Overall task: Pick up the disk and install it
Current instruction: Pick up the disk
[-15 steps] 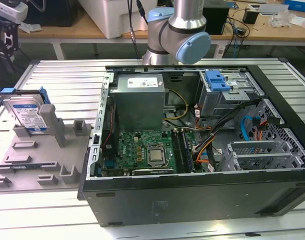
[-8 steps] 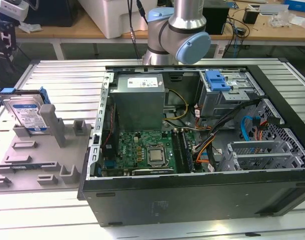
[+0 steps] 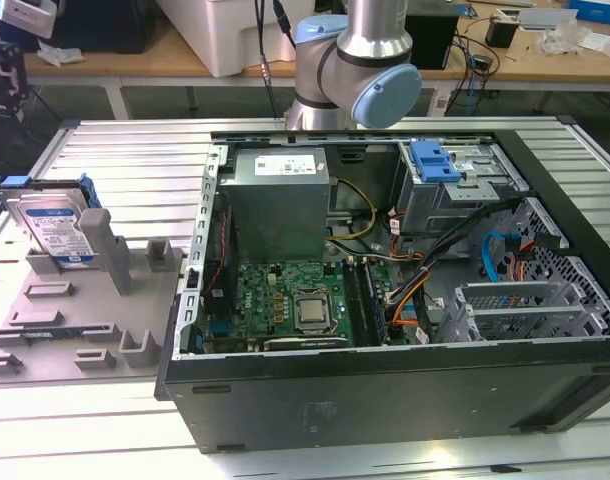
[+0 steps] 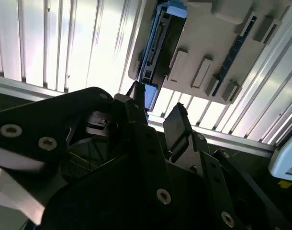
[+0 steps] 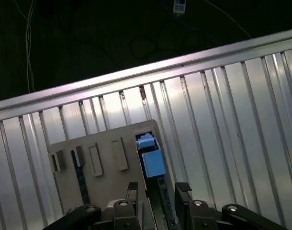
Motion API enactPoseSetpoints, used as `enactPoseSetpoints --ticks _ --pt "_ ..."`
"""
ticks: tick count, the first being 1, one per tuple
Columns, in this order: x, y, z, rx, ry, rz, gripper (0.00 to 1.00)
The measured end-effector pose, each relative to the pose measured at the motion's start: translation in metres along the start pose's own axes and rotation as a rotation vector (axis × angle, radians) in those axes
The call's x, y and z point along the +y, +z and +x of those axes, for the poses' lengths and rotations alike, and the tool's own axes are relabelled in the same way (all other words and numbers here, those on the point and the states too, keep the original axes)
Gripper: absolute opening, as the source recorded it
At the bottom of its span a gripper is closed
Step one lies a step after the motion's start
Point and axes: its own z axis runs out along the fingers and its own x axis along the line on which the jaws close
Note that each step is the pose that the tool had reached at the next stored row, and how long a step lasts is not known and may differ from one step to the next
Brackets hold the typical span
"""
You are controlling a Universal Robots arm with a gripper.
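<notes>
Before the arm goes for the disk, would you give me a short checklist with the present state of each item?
1. The disk stands upright in the grey holder: ok.
2. The gripper is open, nothing between its fingers: ok.
3. The gripper is apart from the disk, not touching it, in both wrist views: ok.
4. The disk's edge runs toward the gap between the fingers in the first wrist view: ok.
5. The computer case lies open, side panel off: ok.
6. A free slot in the drive cage: cannot tell.

One disk (blue-framed), one grey fixture, one open computer case, one arm.
</notes>
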Motion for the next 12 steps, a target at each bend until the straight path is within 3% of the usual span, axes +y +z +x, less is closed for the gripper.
enactPoseSetpoints --ticks 6,12 --pt "0.0 0.001 0.0 0.0039 -0.134 0.003 0.44" --pt "0.0 0.0027 -0.0003 0.0069 -0.24 0.0053 0.44"
